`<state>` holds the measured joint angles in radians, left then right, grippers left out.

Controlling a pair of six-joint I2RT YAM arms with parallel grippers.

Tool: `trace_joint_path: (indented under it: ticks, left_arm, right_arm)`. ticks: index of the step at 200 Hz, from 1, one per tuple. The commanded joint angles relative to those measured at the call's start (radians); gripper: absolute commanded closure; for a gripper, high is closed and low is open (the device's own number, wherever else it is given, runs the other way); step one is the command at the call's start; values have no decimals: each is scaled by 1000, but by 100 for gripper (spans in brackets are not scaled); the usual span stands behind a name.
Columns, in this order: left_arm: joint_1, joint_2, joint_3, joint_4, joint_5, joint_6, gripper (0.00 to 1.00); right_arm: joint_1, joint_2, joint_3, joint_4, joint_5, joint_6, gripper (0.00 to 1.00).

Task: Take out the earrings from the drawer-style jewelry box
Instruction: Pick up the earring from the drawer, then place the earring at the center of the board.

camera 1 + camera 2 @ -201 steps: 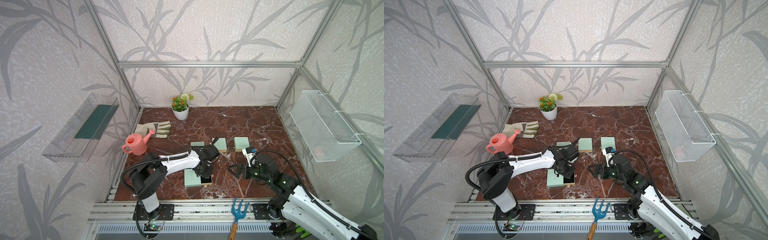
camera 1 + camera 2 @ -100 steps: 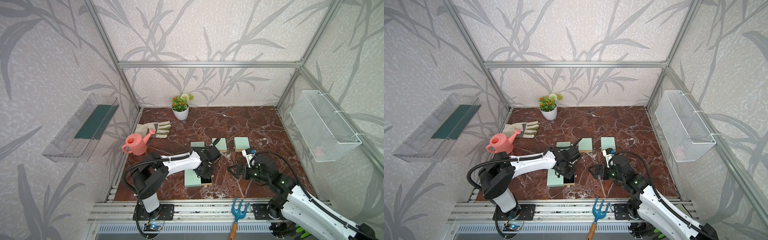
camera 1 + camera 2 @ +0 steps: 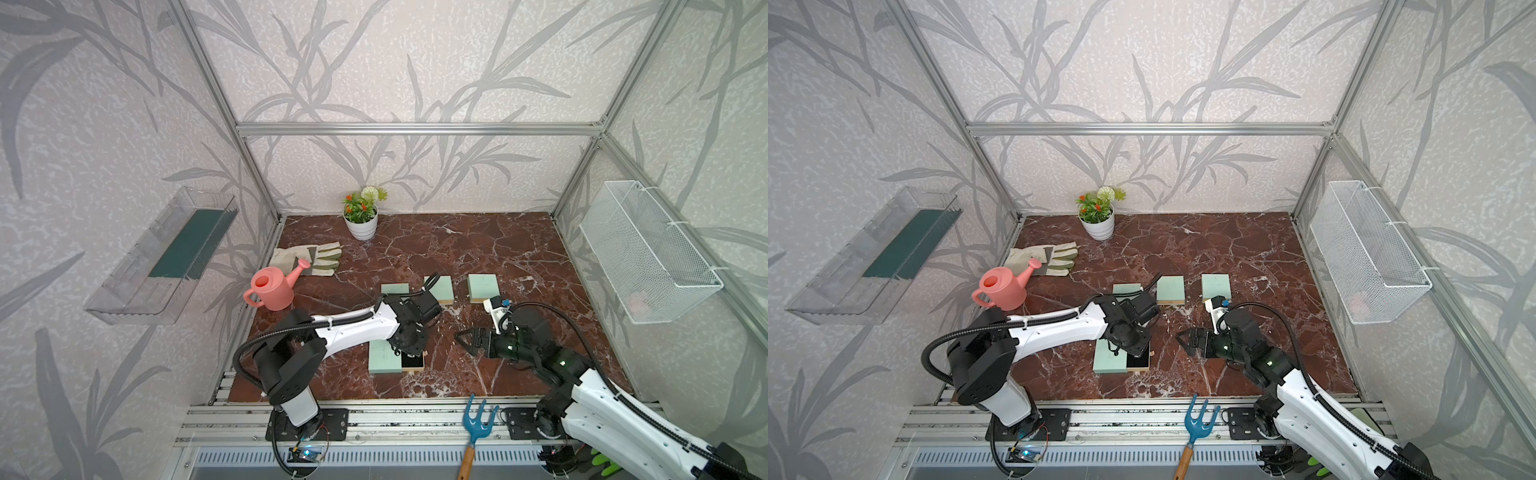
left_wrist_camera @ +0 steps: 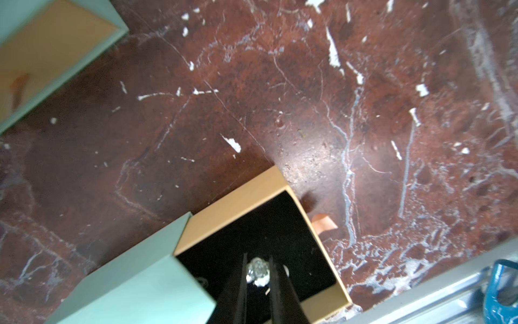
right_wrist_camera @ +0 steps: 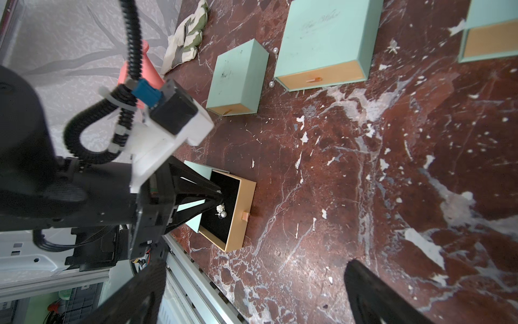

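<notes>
Four mint boxes [image 3: 482, 286] sit on the table [image 3: 498, 249], the nearest with its drawer [image 5: 246, 193] out. Two earrings [image 5: 223, 214] lie on its black lining, and the left tool [image 4: 258, 259] pinches the sparkly one. In both top views they cannot be made out. The right tool [image 3: 463, 343] gapes wide, empty.

Here we are in a robot lab test cell, aluminium frame [image 3: 415, 129] boxing in leaf-print wall panels [image 3: 415, 62] and a marble-look table [image 3: 498, 249], garden bits about: pink watering can [image 3: 270, 289], gloves [image 3: 307, 259], potted plant [image 3: 361, 216], blue hand rake [image 3: 478, 415], two arms [image 3: 357, 328] bolted to a front rail [image 3: 415, 419]
</notes>
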<state>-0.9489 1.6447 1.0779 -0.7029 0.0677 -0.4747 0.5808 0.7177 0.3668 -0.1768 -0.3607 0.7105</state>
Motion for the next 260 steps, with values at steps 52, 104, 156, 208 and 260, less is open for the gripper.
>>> trace_joint_path:
  ticks: [52, 104, 156, 208, 260]
  left_arm:
    - [0, -210, -11, -124, -150, -139, 83]
    - [149, -279, 42, -169, -173, -130, 83]
    - [384, -198, 108, -120, -167, -64, 82]
    - [518, -27, 167, -48, -137, -50, 83]
    - [556, 131, 233, -17, -115, -44, 83]
  right_arm:
    - [-14, 34, 27, 42, -11, -32, 1]
    - [-14, 73, 60, 59, -30, -57, 1]
    - [-14, 71, 67, 87, -59, -63, 1]
    - [-15, 78, 83, 78, -101, -92, 1]
    - [-15, 64, 92, 22, -118, -127, 1]
